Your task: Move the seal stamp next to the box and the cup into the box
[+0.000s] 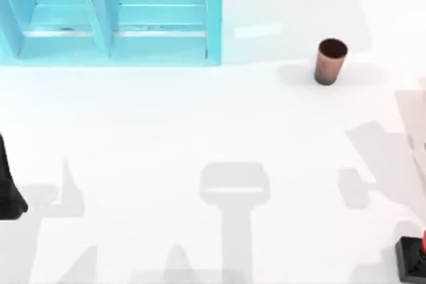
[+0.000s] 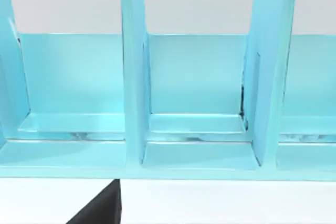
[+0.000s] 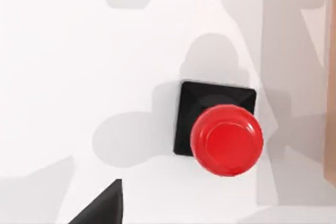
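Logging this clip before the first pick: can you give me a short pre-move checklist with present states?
1. Seal stamp upright on the table, near the front right corner: ok.
2. Right wrist view looks down on the stamp, nothing on its red knob: ok.
3. Cup upright, to the right of the box, still outside it: ok.
4. Box compartments free of things: ok.
5. Right pincer open for the grasp: cannot tell.
6. Left arm at the table's left edge: ok.

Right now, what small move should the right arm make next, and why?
Probably lower the right arm straight down over the seal stamp to grasp its red knob. The right wrist view looks almost straight down on it, standing untouched at the table's right front corner, far from the box. The cup can wait.
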`<state>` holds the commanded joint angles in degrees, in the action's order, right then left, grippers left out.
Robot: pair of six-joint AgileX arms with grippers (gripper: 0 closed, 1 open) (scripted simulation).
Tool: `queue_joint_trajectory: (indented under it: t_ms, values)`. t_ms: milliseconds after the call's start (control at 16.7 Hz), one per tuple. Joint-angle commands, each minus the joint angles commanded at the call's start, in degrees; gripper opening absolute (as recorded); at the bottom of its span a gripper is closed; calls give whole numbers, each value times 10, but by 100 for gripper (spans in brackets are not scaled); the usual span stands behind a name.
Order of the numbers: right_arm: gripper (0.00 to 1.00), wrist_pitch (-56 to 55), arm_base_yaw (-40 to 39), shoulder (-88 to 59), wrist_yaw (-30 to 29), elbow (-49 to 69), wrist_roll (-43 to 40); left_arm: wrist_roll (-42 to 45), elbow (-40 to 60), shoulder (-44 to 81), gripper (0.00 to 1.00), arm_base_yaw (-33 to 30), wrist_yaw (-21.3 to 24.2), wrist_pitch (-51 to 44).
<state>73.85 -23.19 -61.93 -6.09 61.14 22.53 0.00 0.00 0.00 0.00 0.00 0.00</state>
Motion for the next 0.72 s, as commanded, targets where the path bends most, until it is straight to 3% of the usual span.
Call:
queue_joint_trajectory:
  t_ms: [480,720]
  values:
    - [100,17,0,-6,1,22,-2,0,0,0,100,0,0,0]
    - [100,34,11,-92,1,106,-9,0,0,0,100,0,0,0]
